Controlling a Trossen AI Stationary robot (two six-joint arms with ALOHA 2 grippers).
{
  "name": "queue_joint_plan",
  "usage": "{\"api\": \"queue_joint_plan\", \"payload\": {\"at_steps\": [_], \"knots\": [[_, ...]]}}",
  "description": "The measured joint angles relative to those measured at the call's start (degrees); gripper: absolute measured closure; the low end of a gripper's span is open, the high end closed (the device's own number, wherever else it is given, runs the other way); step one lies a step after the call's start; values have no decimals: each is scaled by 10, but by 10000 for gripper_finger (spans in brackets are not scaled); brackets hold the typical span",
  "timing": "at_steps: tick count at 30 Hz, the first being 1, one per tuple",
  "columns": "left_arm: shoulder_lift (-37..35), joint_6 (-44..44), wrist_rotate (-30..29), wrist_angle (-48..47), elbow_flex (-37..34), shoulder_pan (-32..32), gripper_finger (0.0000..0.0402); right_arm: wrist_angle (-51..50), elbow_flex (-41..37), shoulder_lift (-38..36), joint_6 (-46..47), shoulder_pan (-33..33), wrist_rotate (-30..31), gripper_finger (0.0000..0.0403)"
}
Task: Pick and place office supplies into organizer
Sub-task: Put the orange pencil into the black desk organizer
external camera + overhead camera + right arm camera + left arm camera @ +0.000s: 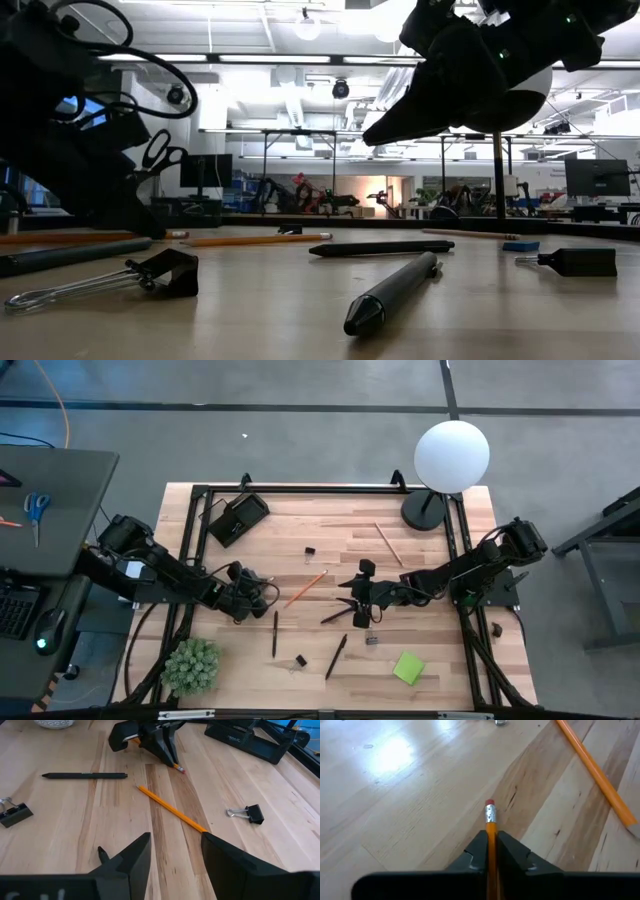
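- We see the left gripper point(491, 851) clamped on an orange pencil point(491, 820); its eraser end pokes out just past the fingertips, above bare wood.
- In the right wrist view the same left gripper point(170, 755) sits low over the table, with the pencil's eraser tip showing at its nose.
- In the high view the left gripper point(262, 598) is left of centre, the left arm reaching in from the table's left edge.
- A second orange pencil point(305, 589) lies loose on the wood just beside that gripper, on a diagonal, not touching it.
- The organizer point(237, 518) sits at the far left corner of the table point(330, 510), well apart from the held pencil.
- We see the right gripper point(175, 851) with jaws spread, nothing between them, hovering over the wood near the loose pencil's end.
- In the high view the right gripper point(355, 603) is at table centre, a black pen lying under it on a diagonal.
- Other supplies lie loose: a wooden pencil point(389, 544) near the lamp base point(423, 510), a binder clip point(310, 551) mid-table, black pens point(275, 632) and point(336, 656) toward the near edge, and a green sticky-note pad point(408, 667) near right.
- A potted plant point(191, 665) stands at the near left corner.
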Motion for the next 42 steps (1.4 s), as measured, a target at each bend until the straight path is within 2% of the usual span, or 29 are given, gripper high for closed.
{"api": "queue_joint_plan", "payload": {"at_steps": [5, 10, 19, 23, 32, 36, 42], "knots": [[1, -12, 0, 1, -1, 0, 377, 1, 0, 0, -1, -1, 9, 238], [0, 5, -3, 27, -3, 0, 395, 37, 0, 0, -5, -12, 12, 238], [-6, 20, 3, 53, -4, 0, 398, 75, 0, 0, -16, -25, 8, 238], [-37, 50, 15, 66, -4, 0, 394, 89, 0, 0, -15, -33, 5, 238], [-145, 135, -6, 87, -3, 0, 396, 114, 0, 32, 21, -77, -94, 238], [-196, 193, -13, 116, -3, 0, 399, 199, 0, 55, 11, -85, -123, 238], [-244, 311, -4, 250, -3, 0, 395, 461, 0, 103, 9, -114, -194, 238]]}}
